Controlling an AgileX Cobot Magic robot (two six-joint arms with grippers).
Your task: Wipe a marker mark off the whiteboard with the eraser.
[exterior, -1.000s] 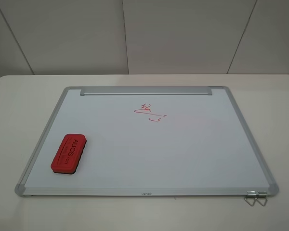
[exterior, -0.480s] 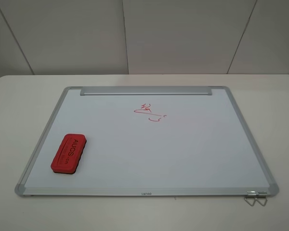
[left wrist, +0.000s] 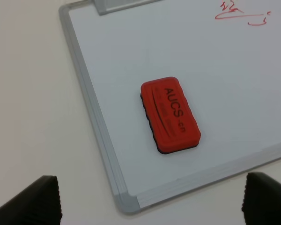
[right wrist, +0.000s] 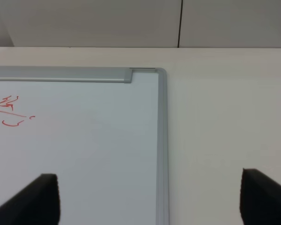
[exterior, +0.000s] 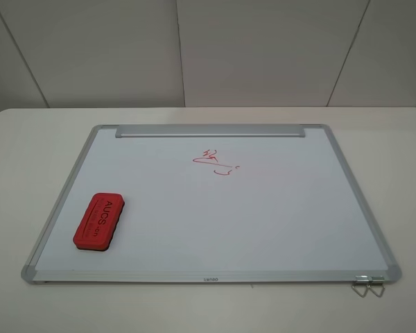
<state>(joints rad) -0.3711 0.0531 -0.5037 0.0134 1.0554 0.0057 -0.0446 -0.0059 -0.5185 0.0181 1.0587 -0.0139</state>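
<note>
The whiteboard lies flat on the table, silver-framed. The red eraser rests on its near-left part, "AUCS" lettering up. No dense hash-like marker mark shows in any view. The only red ink is a sparse squiggle with a curled tail and a tiny tick, up the board's middle. In the left wrist view the eraser lies ahead of my left gripper, which is open and well above it. My right gripper is open short of the board's far-right part, holding nothing. Neither gripper shows in the exterior high view.
A metal tray strip runs along the board's far edge. Small wire clips hang at its near-right corner. The pale table surrounds the board, and a white panelled wall stands behind it.
</note>
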